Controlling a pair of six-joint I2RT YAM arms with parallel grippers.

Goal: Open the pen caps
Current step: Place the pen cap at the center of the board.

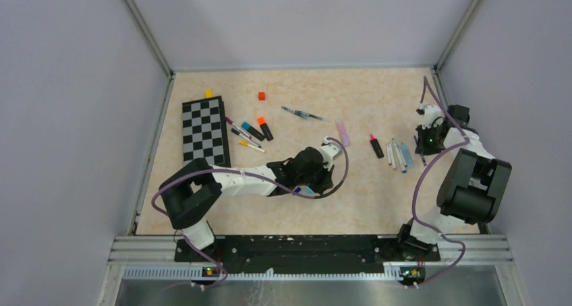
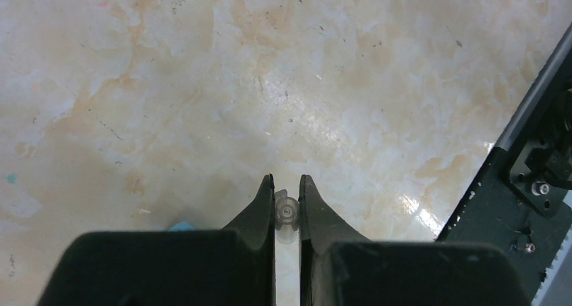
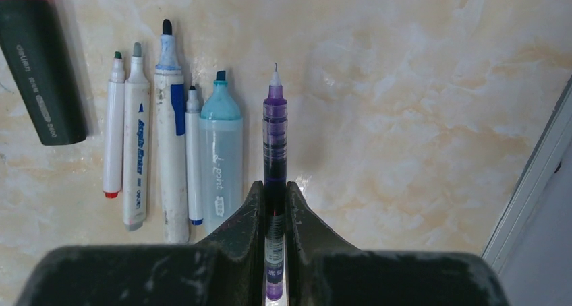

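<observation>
My left gripper (image 2: 286, 179) is shut on a small clear pen cap (image 2: 287, 215), held low over bare table. In the top view it (image 1: 309, 185) is at the table's middle near side. My right gripper (image 3: 274, 185) is shut on a purple pen (image 3: 274, 131) whose bare needle tip points away. The pen lies parallel to a row of uncapped pens (image 3: 170, 137), just right of a light blue highlighter (image 3: 220, 158). In the top view my right gripper (image 1: 425, 143) is at the right side, beside that row (image 1: 398, 156).
A black highlighter with a pink end (image 3: 40, 70) lies left of the row. More pens (image 1: 248, 131) lie beside a checkerboard (image 1: 204, 131) at the left. Two pens (image 1: 301, 114) and a pink piece (image 1: 343, 133) lie mid-table. Yellow (image 1: 208, 93) and red (image 1: 262, 96) cubes sit farther back. A black rail (image 2: 533, 185) lines the near edge.
</observation>
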